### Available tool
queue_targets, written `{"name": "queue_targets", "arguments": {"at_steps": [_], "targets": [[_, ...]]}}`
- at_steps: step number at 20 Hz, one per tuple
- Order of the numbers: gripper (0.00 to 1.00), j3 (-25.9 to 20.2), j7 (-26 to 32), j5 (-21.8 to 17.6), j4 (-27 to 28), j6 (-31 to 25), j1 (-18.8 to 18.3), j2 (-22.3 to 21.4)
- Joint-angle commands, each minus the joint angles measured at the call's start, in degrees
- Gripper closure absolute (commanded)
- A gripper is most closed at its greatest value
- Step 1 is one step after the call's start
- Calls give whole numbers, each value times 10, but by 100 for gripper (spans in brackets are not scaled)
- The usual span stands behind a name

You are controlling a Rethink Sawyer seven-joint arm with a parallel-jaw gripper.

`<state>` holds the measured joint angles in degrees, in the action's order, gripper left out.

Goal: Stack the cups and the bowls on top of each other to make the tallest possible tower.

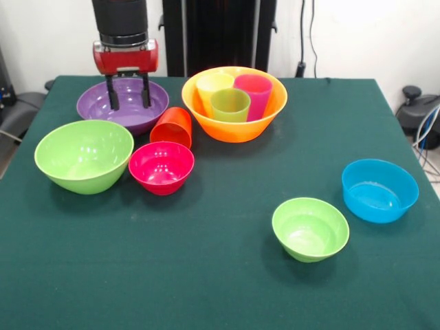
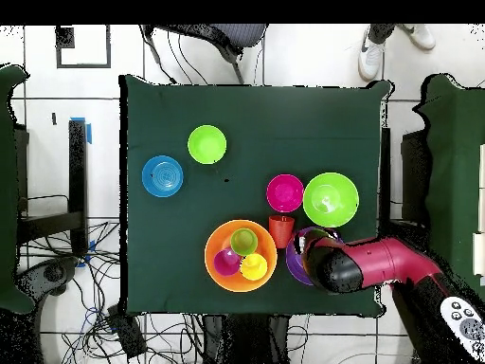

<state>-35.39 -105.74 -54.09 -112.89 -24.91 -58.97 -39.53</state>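
Note:
My gripper (image 1: 128, 95) hangs open and empty over the wide purple bowl (image 1: 97, 105), its two black fingers (image 1: 111, 94) apart. The large orange bowl (image 1: 234, 127) holds three upright cups: yellow (image 1: 214, 85), magenta (image 1: 255, 89) and light green (image 1: 230, 104). An orange-red cup (image 1: 172, 127) lies tilted on its side between the purple and orange bowls. The large light-green bowl (image 1: 84, 155) and small pink-red bowl (image 1: 161, 166) sit in front of it. The small light-green bowl (image 1: 310, 228) and blue bowl (image 1: 379, 190) stand apart at the right. From overhead, the arm (image 2: 379, 263) covers most of the purple bowl (image 2: 292, 263).
A dark green cloth (image 1: 206, 275) covers the table. Cables and a black chair base (image 1: 421, 110) lie beyond the right edge. A person's shoes (image 2: 388, 38) show past the table's far side in the overhead view.

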Motion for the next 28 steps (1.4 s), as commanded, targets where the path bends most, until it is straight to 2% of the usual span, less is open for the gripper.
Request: {"name": "queue_targets", "arguments": {"at_steps": [1,9,12,15,21,28], "targets": [[0,-47,184,-74,35,-9,0,4],[0,-49,168,-121,40,8,-3,6],[0,-49,168,-134,52,6,-2,17],[0,-42,162,-150,72,4,4,47],[0,-35,164,-165,97,-7,14,90],[0,-49,180,-148,97,-18,9,94]]}}
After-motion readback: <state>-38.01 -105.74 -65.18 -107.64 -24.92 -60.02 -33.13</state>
